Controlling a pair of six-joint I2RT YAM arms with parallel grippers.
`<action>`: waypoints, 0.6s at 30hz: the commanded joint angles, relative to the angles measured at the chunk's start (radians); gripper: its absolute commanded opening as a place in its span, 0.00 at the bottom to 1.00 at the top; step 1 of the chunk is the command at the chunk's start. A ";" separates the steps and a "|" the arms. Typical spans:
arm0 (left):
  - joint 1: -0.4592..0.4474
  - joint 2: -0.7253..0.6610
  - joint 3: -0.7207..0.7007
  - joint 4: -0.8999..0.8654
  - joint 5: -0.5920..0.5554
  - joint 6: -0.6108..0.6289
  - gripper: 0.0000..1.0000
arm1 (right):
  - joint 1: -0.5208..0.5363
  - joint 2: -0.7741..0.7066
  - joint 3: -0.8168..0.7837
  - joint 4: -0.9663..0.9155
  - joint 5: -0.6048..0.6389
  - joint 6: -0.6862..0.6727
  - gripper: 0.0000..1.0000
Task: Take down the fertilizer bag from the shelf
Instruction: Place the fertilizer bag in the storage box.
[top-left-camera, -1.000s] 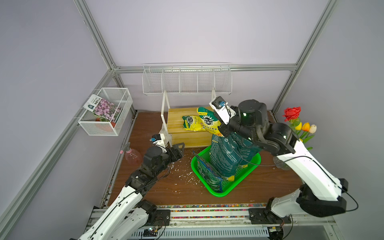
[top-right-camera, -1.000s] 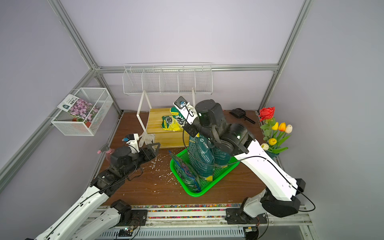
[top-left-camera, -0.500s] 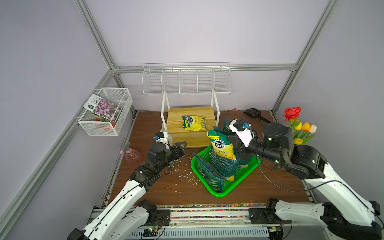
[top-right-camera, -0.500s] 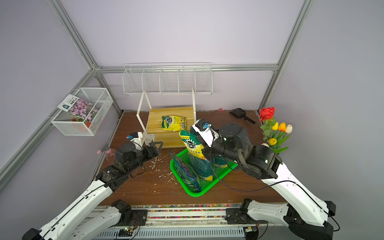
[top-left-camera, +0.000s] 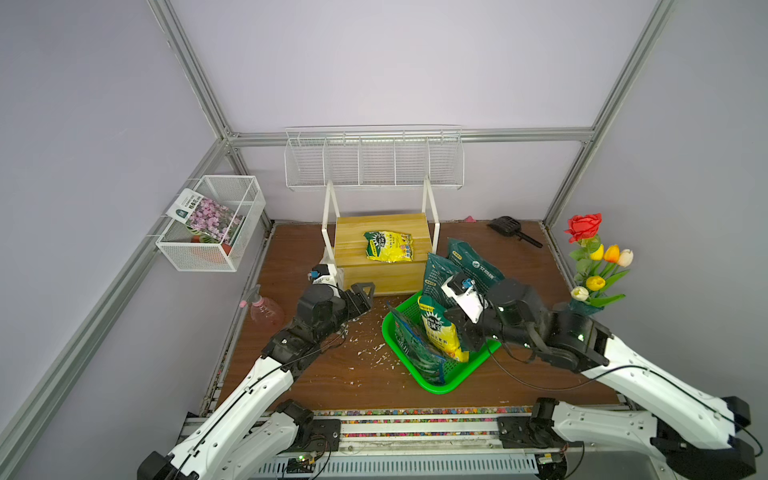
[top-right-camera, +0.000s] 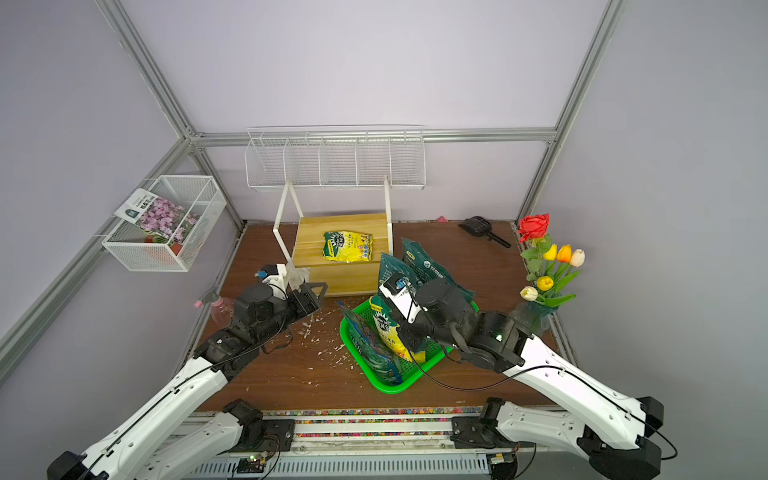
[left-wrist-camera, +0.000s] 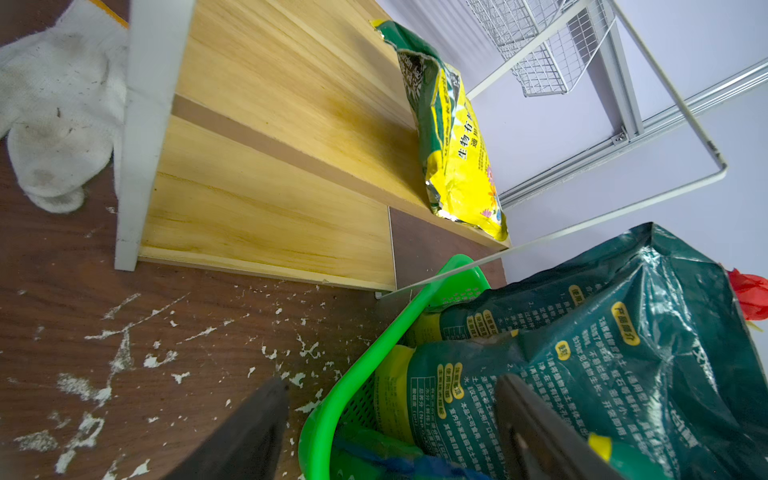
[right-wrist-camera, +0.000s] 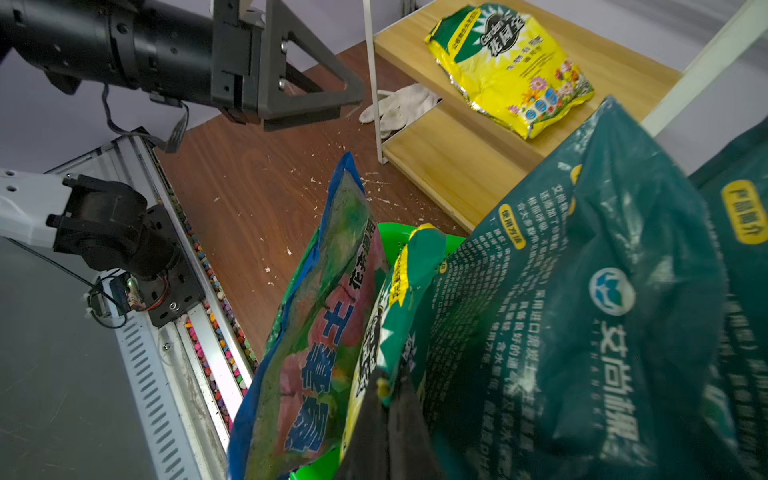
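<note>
Right wrist view: right fingers (right-wrist-camera: 409, 436) pinched together on top edge of fertilizer bag (right-wrist-camera: 411, 266), upright in green basket (right-wrist-camera: 392, 232), hanging straight below the grip, clear of shelf (right-wrist-camera: 457, 158). Left fingers (left-wrist-camera: 249, 436) spread, empty, nearer to second yellow bag (left-wrist-camera: 453, 145), flat crosswise on that shelf.
</note>
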 joint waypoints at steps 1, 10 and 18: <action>0.006 -0.006 0.030 0.005 0.003 -0.004 0.82 | 0.016 0.001 -0.020 0.080 -0.014 0.021 0.00; 0.006 -0.012 0.008 0.021 0.015 -0.016 0.82 | 0.022 0.022 -0.164 0.123 -0.068 0.108 0.00; 0.006 -0.032 0.003 0.009 0.005 -0.013 0.82 | 0.022 0.103 -0.232 0.145 -0.060 0.146 0.00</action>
